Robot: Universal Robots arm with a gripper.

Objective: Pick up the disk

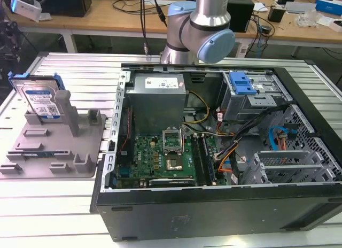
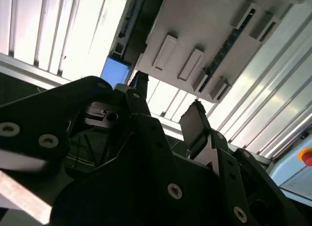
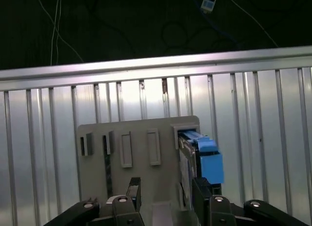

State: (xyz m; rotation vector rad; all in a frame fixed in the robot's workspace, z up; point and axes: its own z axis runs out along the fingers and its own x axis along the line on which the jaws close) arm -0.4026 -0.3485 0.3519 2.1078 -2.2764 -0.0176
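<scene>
The disk is a silver drive with a blue-and-white label and blue side rails. It stands on edge in a slot of the grey holder tray at the exterior view's left. In the first wrist view its blue rail shows at the tray's corner, just beyond one black fingertip. My gripper is open, with nothing between its fingers, and hangs clear of the disk. The second wrist view shows the gripper open below the tray, with a blue corner of the disk beside it.
An open computer case with a motherboard, cables and a blue-fronted drive cage takes up the middle and right of the ribbed metal table. My arm rises behind the case. Cluttered benches stand beyond it.
</scene>
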